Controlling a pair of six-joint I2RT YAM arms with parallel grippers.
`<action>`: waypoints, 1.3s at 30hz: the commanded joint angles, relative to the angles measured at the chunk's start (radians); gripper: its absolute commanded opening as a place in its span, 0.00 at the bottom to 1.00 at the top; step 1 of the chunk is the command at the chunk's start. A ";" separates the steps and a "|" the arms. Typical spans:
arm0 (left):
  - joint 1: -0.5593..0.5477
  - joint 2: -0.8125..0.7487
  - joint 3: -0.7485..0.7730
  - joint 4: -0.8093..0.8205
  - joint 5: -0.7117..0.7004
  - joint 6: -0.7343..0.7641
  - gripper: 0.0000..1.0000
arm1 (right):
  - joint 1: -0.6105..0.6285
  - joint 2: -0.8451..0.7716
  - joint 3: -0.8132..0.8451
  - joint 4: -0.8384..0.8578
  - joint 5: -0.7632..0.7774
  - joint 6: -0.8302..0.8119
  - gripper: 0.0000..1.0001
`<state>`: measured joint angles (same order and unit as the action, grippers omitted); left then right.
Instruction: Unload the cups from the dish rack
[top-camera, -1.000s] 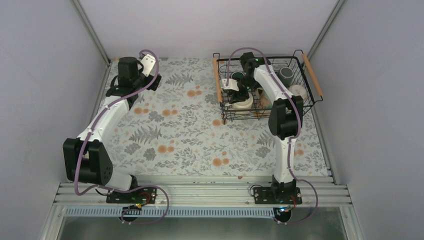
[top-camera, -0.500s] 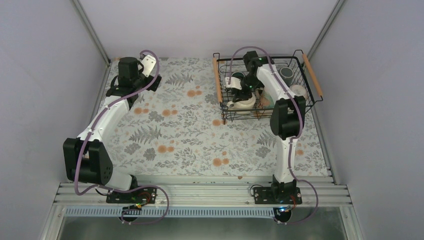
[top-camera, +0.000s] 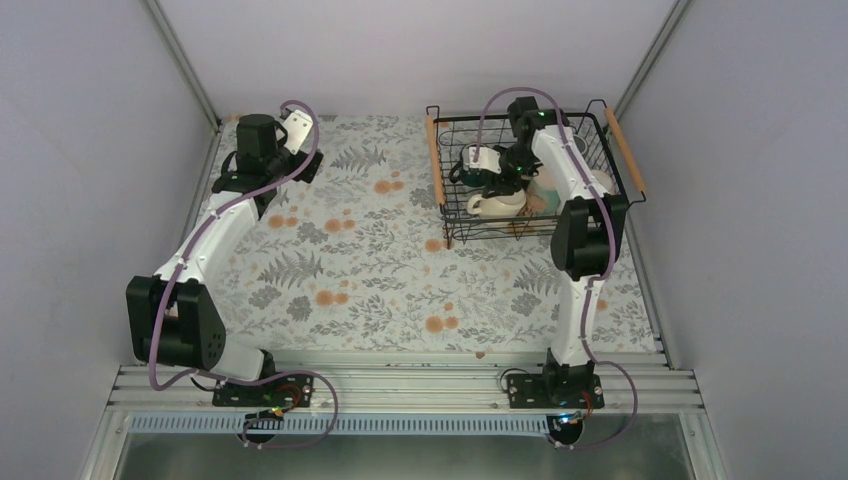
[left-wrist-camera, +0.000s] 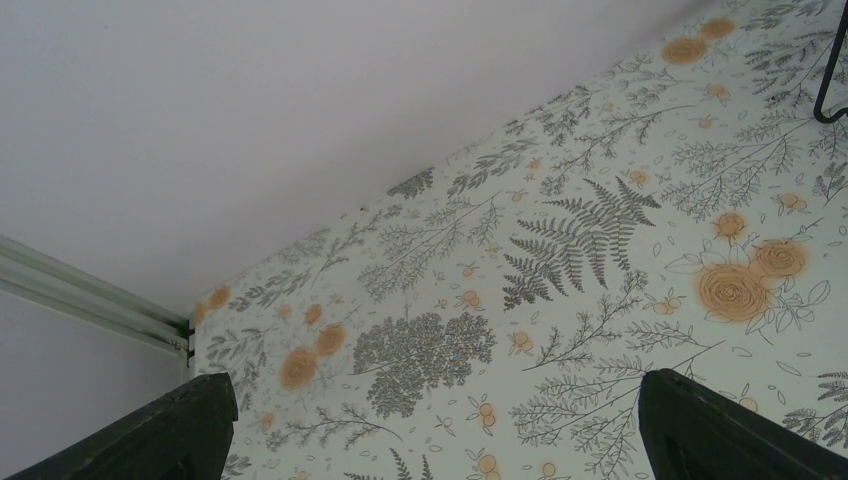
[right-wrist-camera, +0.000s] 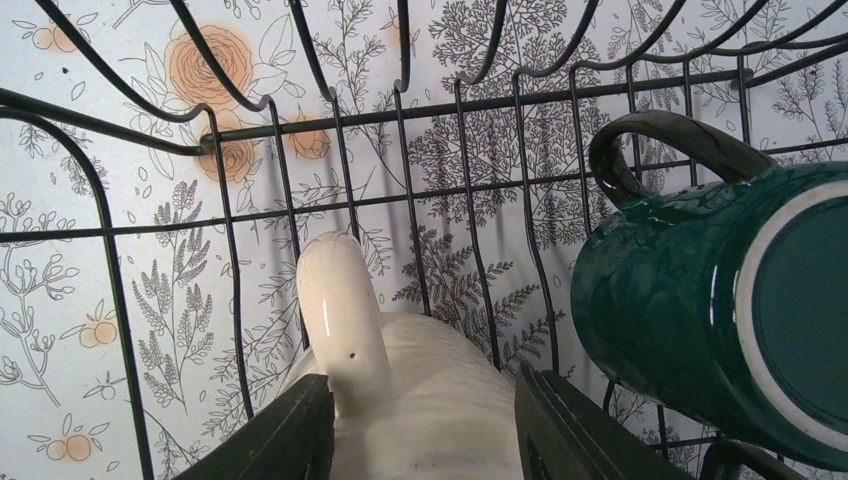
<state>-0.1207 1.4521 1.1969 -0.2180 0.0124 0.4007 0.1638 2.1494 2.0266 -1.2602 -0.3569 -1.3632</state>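
The black wire dish rack (top-camera: 436, 160) with wooden bar handles stands at the far right of the table. My right gripper (top-camera: 503, 184) is down inside it. In the right wrist view the gripper (right-wrist-camera: 420, 430) has one finger on each side of a cream mug (right-wrist-camera: 430, 390), whose handle points away from the camera. The cream mug also shows in the top view (top-camera: 497, 205). A dark green mug (right-wrist-camera: 700, 300) lies on its side just behind it. A pale mug (top-camera: 546, 186) is partly hidden behind the arm. My left gripper (top-camera: 305, 165) is open and empty at the far left.
The rack wires (right-wrist-camera: 400, 110) close in right ahead of the right fingers. The floral table cloth (top-camera: 350, 260) covers the table left of the rack. The left wrist view shows the cloth (left-wrist-camera: 560, 260) and the back wall corner.
My right wrist has moved right and towards the back inside the rack. The cream mug has shifted right with it and now shows its handle on the left. The left arm has not moved.
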 joint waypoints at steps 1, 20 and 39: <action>-0.003 -0.011 0.017 0.004 0.014 0.008 1.00 | -0.036 -0.006 -0.024 0.028 0.026 -0.075 0.47; -0.002 -0.008 0.009 0.004 0.026 0.023 1.00 | 0.077 0.051 0.004 -0.003 0.134 -0.085 0.41; -0.003 -0.010 0.005 0.002 0.074 0.036 1.00 | 0.096 0.104 0.049 -0.024 0.195 0.001 0.04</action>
<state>-0.1207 1.4521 1.1965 -0.2188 0.0635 0.4335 0.2665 2.2436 2.0846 -1.2911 -0.2222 -1.3663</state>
